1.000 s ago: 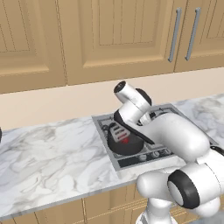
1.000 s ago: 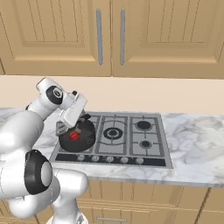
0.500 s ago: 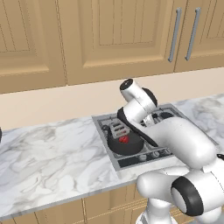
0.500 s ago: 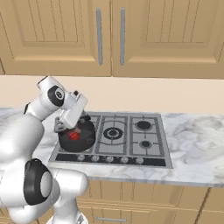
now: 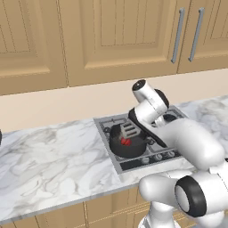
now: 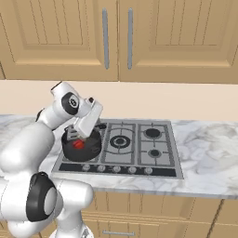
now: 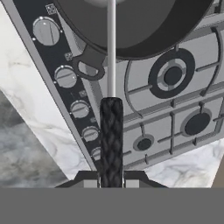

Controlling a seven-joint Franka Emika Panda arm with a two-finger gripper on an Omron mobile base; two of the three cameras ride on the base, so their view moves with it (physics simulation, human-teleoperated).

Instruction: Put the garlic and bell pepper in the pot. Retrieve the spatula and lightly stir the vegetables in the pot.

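Now the gripper (image 7: pixel 111 183), jaws clenched on the spatula (image 5: pixel 129 130), has carried its grey head back across the pot (image 5: pixel 128 144) above the bell pepper (image 5: pixel 126 141), suggesting light stirring is underway.

The dark, round pot (image 5: pixel 128 144) is sitting on the hob's front-left burner. The small red bell pepper (image 5: pixel 126 142) is lying inside it. The spatula (image 5: pixel 129 130), grey head lowermost, is hanging over the pot's mouth, its dark handle (image 7: pixel 111 140) running up toward the claw.
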